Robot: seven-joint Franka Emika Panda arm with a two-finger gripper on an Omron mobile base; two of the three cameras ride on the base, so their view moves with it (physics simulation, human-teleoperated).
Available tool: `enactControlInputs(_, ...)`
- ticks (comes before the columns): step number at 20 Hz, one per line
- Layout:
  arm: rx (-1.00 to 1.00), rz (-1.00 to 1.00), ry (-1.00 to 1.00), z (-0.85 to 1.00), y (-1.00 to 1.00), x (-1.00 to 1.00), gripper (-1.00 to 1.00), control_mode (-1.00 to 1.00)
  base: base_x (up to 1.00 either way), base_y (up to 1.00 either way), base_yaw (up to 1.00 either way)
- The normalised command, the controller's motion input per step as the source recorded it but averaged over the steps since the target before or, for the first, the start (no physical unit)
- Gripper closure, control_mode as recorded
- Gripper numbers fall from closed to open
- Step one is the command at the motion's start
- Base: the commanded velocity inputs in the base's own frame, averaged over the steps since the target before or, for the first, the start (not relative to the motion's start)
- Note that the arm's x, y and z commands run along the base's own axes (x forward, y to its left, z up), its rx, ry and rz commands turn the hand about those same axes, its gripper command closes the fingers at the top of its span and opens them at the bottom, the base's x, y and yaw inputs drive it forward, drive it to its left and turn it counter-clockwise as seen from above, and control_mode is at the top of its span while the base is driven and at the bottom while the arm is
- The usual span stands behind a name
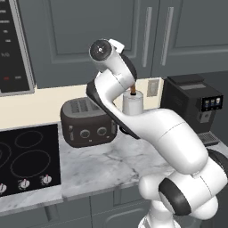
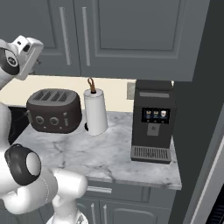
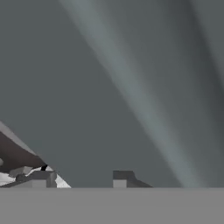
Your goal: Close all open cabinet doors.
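Gripper [image 3: 81, 180] raised close against a grey cabinet door [image 3: 131, 87]; its opening cannot be told. Toaster [image 1: 87, 122] and paper towel roll [image 2: 95, 111] stand on the marble tabletop [image 2: 109, 153].

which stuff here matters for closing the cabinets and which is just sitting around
Job:
cabinet doors
silver bar handles
gripper

Lying about:
toaster
paper towel roll
coffee machine
stovetop
wall outlet
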Motion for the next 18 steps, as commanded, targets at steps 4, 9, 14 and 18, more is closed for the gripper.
enactControlInputs(4,-0.03,0.0,0.0,-0.37,0.0,-0.03,-1.0,-1.0,0.0,0.0,0.0)
enactControlInputs(9,-0.01,0.0,0.0,-0.49,0.0,-0.28,-1.0,-1.0,0.0,0.0,0.0)
enactControlInputs(14,0.0,-0.04,-0.01,-0.45,-0.01,-0.57,-1.0,-1.0,0.0,0.0,0.0)
enactControlInputs(18,0.0,-0.12,-0.03,-0.43,-0.03,-0.75,-1.0,-1.0,0.0,0.0,0.0)
